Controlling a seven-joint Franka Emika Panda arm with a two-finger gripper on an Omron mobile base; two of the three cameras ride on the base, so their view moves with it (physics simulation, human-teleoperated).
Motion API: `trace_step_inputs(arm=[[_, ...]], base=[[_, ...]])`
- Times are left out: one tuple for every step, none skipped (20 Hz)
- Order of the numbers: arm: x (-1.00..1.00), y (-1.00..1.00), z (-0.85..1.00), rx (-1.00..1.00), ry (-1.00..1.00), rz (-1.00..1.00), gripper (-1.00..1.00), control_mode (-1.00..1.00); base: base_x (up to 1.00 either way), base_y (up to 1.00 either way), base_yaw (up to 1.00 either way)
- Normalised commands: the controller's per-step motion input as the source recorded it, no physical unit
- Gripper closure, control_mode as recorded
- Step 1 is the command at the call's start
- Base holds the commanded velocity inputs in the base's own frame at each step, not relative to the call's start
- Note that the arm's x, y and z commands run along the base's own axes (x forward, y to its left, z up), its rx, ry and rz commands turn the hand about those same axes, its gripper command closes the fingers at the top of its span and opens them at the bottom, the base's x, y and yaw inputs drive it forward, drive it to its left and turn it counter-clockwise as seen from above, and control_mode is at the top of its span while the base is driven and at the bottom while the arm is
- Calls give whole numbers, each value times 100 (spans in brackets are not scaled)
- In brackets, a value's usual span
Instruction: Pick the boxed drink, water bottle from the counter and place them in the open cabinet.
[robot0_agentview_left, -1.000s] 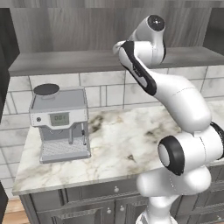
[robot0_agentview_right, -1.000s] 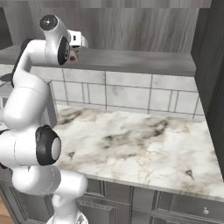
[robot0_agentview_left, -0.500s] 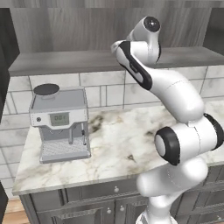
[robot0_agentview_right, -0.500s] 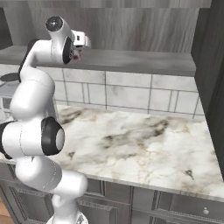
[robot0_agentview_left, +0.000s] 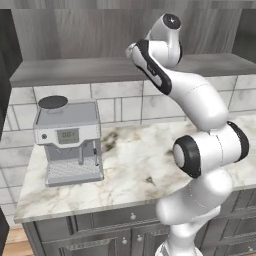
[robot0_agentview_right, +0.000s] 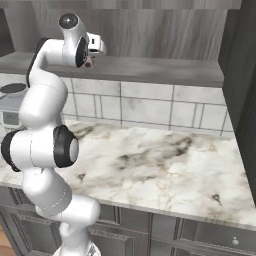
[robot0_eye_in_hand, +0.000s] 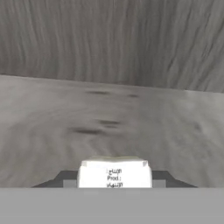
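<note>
nearest to us, the gripper (robot0_eye_in_hand: 114, 183) is pinching the boxed drink (robot0_eye_in_hand: 114, 173), its white top sitting between the two dark fingertips. just beyond it lies the cabinet's grey shelf (robot0_eye_in_hand: 109, 118) with the wood-grain back wall behind, and from the right side we see the hand up at the shelf's edge. we judge the carton still has to be set down and released, and the bottle remains to be fetched.

White boxed drink (robot0_eye_in_hand: 114, 174) with printed text, above open cabinet (robot0_eye_in_hand: 109, 118) shelf
</note>
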Motion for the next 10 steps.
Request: trace_step_inputs(arm=[[27, 0, 0, 5, 25, 0, 100, -100], [26, 0, 0, 5, 27, 0, 100, -100], [27, 0, 0, 5, 26, 0, 100, -100], [28, 0, 0, 3, 26, 0, 100, -100], [27, 0, 0, 2, 22, 0, 100, -100], [21, 0, 0, 1, 13, 2, 100, -100], [17, 0, -2, 0, 4, 2, 100, -100], [13, 0, -7, 0, 0, 2, 100, -100], [11, 0, -12, 0, 0, 3, 100, -100], [8, 0, -14, 0, 0, 4, 100, -100]], base=[[0, 0, 0], [0, 0, 0], [0, 0, 0], [0, 0, 0], [0, 0, 0], [0, 0, 0], [0, 0, 0], [0, 0, 0], [0, 0, 0], [0, 0, 0]])
